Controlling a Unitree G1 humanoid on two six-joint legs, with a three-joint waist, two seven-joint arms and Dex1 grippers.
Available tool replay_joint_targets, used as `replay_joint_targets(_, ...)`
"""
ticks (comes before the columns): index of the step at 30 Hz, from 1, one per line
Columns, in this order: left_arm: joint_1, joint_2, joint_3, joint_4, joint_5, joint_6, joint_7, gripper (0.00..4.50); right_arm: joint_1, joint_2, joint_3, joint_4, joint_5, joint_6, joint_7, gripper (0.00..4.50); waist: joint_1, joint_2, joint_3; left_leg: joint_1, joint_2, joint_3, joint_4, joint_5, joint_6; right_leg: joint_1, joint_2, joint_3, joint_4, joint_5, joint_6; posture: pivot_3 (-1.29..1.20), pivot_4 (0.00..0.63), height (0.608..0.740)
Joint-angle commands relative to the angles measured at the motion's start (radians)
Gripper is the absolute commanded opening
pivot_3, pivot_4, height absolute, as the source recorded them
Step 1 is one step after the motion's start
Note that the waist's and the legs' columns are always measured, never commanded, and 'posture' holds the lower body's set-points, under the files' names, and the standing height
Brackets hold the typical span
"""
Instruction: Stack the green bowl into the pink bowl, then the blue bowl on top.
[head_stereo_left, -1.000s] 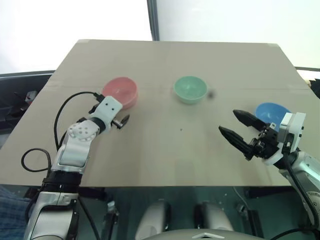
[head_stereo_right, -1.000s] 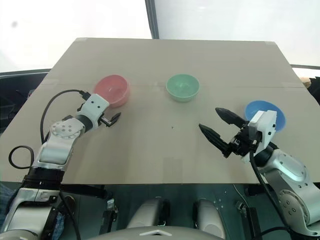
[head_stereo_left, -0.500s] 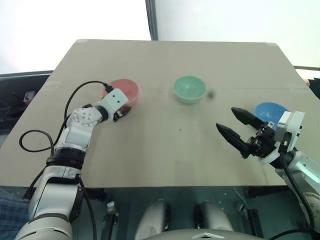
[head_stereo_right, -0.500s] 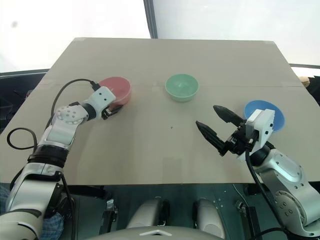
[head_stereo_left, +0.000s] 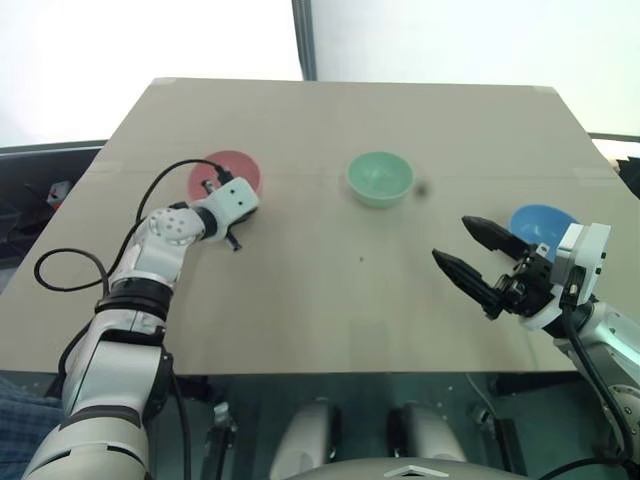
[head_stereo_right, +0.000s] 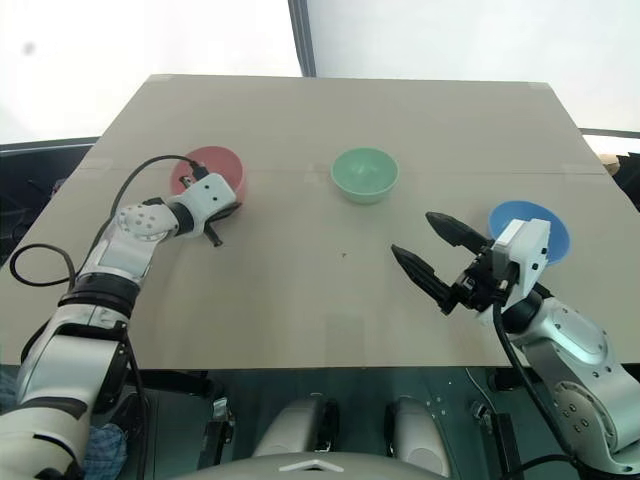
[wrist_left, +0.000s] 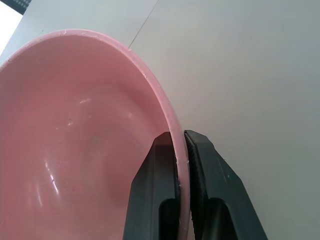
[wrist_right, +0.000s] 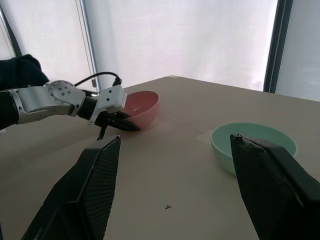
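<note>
The pink bowl (head_stereo_left: 224, 173) sits at the upper left of the head-camera frame on the tan table (head_stereo_left: 340, 300), its near rim pinched between the two black fingers of the left gripper (wrist_left: 181, 142), one finger inside the wall and one outside. The green bowl (head_stereo_left: 380, 178) stands empty at upper centre, well apart from it, and the blue bowl (head_stereo_left: 543, 225) rests at the right edge, partly behind the right gripper (head_stereo_left: 468, 249), whose jaws stand wide and hold nothing as it hovers above the table.

The grip on the pink bowl reads as a move to reposition or steady the base of the stack. Doing it well likely means keeping the bowl flat on the table and sliding it rather than lifting, since a thin pinch on one glossy rim could let the bowl tip or slip out. Drawing it toward the green bowl would shorten the coming transfer, and the pinch should be released only once the bowl sits level.
</note>
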Motion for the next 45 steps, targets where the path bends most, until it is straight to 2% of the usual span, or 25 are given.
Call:
replay_joint_targets(1, -0.019, -0.030, -0.010, -0.103, -0.045, -0.089, -0.077, 0.14, 0.006, -0.013, -0.027, -0.037, 0.013, -0.012, 0.009, 3.70, 0.001, 0.000, 0.000, 0.000, 0.000, 0.000, 0.000, 0.000, 0.000, 0.000, 0.000, 0.000, 0.000, 0.000, 0.000, 0.00, 0.150, 0.740)
replay_joint_targets(4, 0.010, -0.056, -0.050, -0.233, -0.110, -0.176, -0.230, 0.14, 0.007, -0.016, -0.028, -0.037, 0.012, -0.012, 0.007, 3.70, 0.001, -0.001, 0.000, -0.001, 0.000, 0.000, 0.001, 0.000, 0.000, 0.000, 0.000, 0.000, 0.000, 0.000, 0.000, 0.00, 0.150, 0.740)
replay_joint_targets(6, 0.051, -0.037, -0.107, -0.364, -0.182, -0.216, -0.413, 0.14, 0.007, -0.019, -0.029, -0.038, 0.013, -0.011, 0.005, 3.70, -0.002, 0.000, 0.000, -0.001, 0.000, 0.000, 0.001, 0.001, -0.002, 0.000, 0.000, 0.000, -0.001, 0.000, 0.000, 0.00, 0.150, 0.740)
replay_joint_targets(10, 0.105, 0.023, -0.176, -0.574, -0.302, -0.224, -0.662, 0.14, 0.012, -0.026, -0.035, -0.042, 0.014, -0.009, 0.005, 3.70, -0.016, 0.000, 0.000, -0.001, 0.001, 0.001, 0.000, 0.002, -0.004, 0.000, 0.000, 0.001, -0.001, 0.000, 0.000, 0.00, 0.150, 0.740)
replay_joint_targets(13, 0.112, 0.061, -0.202, -0.637, -0.306, -0.188, -0.737, 0.14, 0.015, -0.029, -0.040, -0.043, 0.012, -0.011, 0.004, 3.70, -0.016, 0.001, 0.000, 0.000, 0.001, 0.000, 0.000, 0.002, -0.003, 0.000, 0.001, 0.001, 0.000, 0.000, -0.001, 0.00, 0.150, 0.740)
replay_joint_targets(16, 0.104, 0.075, -0.216, -0.614, -0.253, -0.227, -0.745, 0.14, 0.017, -0.030, -0.041, -0.045, 0.011, -0.012, -0.001, 3.70, -0.014, 0.001, 0.000, 0.002, 0.001, 0.000, 0.002, 0.000, 0.000, 0.002, 0.001, 0.001, 0.002, 0.000, 0.000, 0.00, 0.150, 0.740)
replay_joint_targets(18, 0.099, 0.065, -0.209, -0.591, -0.225, -0.256, -0.716, 0.90, 0.021, -0.028, -0.040, -0.046, 0.007, -0.014, -0.002, 3.70, -0.011, 0.001, 0.000, 0.002, 0.001, 0.000, 0.002, 0.000, 0.001, 0.002, 0.001, 0.001, 0.002, 0.000, 0.000, 0.00, 0.150, 0.740)
replay_joint_targets(19, 0.100, 0.058, -0.203, -0.588, -0.229, -0.258, -0.709, 1.04, 0.024, -0.028, -0.039, -0.046, 0.004, -0.015, -0.002, 3.70, -0.009, 0.001, 0.000, 0.002, 0.001, 0.000, 0.003, 0.000, 0.001, 0.002, 0.002, 0.001, 0.002, 0.000, 0.000, 0.00, 0.150, 0.740)
replay_joint_targets(26, 0.088, 0.009, -0.163, -0.536, -0.202, -0.333, -0.585, 4.01, 0.035, -0.023, -0.039, -0.042, -0.002, -0.023, 0.003, 3.70, -0.002, 0.001, 0.000, 0.001, 0.000, 0.001, 0.003, 0.000, 0.001, 0.002, 0.003, 0.000, 0.001, 0.000, 0.000, 0.00, 0.150, 0.740)
replay_joint_targets(27, 0.092, 0.002, -0.155, -0.543, -0.231, -0.299, -0.586, 4.41, 0.036, -0.024, -0.039, -0.041, -0.001, -0.023, 0.004, 3.70, -0.002, 0.000, 0.000, 0.001, 0.000, 0.000, 0.004, 0.000, 0.001, 0.002, 0.003, 0.000, 0.002, 0.000, 0.000, 0.00, 0.150, 0.740)
replay_joint_targets(28, 0.104, 0.000, -0.142, -0.570, -0.282, -0.220, -0.598, 4.47, 0.038, -0.024, -0.040, -0.041, 0.001, -0.022, 0.005, 3.70, -0.002, 0.000, 0.000, 0.001, 0.001, 0.000, 0.004, 0.000, 0.001, 0.002, 0.003, 0.000, 0.002, 0.000, 0.000, 0.00, 0.150, 0.740)
replay_joint_targets(32, 0.160, 0.006, -0.004, -0.713, -0.630, 0.302, -0.577, 4.47, 0.044, -0.031, -0.043, -0.038, 0.002, -0.017, 0.009, 3.70, -0.009, 0.001, 0.000, 0.001, 0.001, 0.000, 0.004, 0.000, 0.001, 0.002, 0.004, 0.000, 0.003, 0.000, 0.000, 0.00, 0.150, 0.740)
replay_joint_targets(35, 0.197, 0.010, 0.111, -0.761, -0.774, 0.526, -0.495, 4.47, 0.036, -0.050, -0.040, -0.020, -0.019, 0.014, -0.009, 3.70, -0.015, 0.001, 0.000, 0.001, 0.002, 0.000, 0.004, 0.000, 0.001, 0.002, 0.004, 0.000, 0.003, 0.000, 0.001, 0.00, 0.150, 0.740)
replay_joint_targets(39, 0.282, 0.018, 0.276, -0.811, -0.891, 0.693, -0.364, 4.47, -0.040, -0.075, -0.030, 0.048, -0.097, 0.062, -0.076, 3.70, -0.023, 0.001, 0.000, 0.002, 0.002, 0.000, 0.006, 0.000, 0.001, 0.003, 0.004, 0.000, 0.003, 0.000, 0.001, 0.00, 0.150, 0.740)
replay_joint_targets(42, 0.366, 0.034, 0.357, -0.863, -0.899, 0.712, -0.304, 4.47, -0.161, -0.093, 0.005, 0.114, -0.151, 0.135, -0.132, 3.70, -0.029, 0.001, 0.001, 0.004, 0.002, 0.001, 0.005, 0.000, 0.001, 0.004, 0.004, 0.002, 0.004, 0.000, 0.001, 0.00, 0.150, 0.740)
replay_joint_targets(45, 0.407, 0.024, 0.430, -0.896, -0.931, 0.732, -0.243, 4.47, -0.311, -0.139, 0.107, 0.212, -0.233, 0.219, -0.122, 3.70, -0.022, 0.001, 0.001, 0.005, 0.002, 0.000, 0.005, 0.002, -0.004, 0.003, 0.004, 0.001, 0.005, 0.000, 0.000, 0.00, 0.150, 0.740)
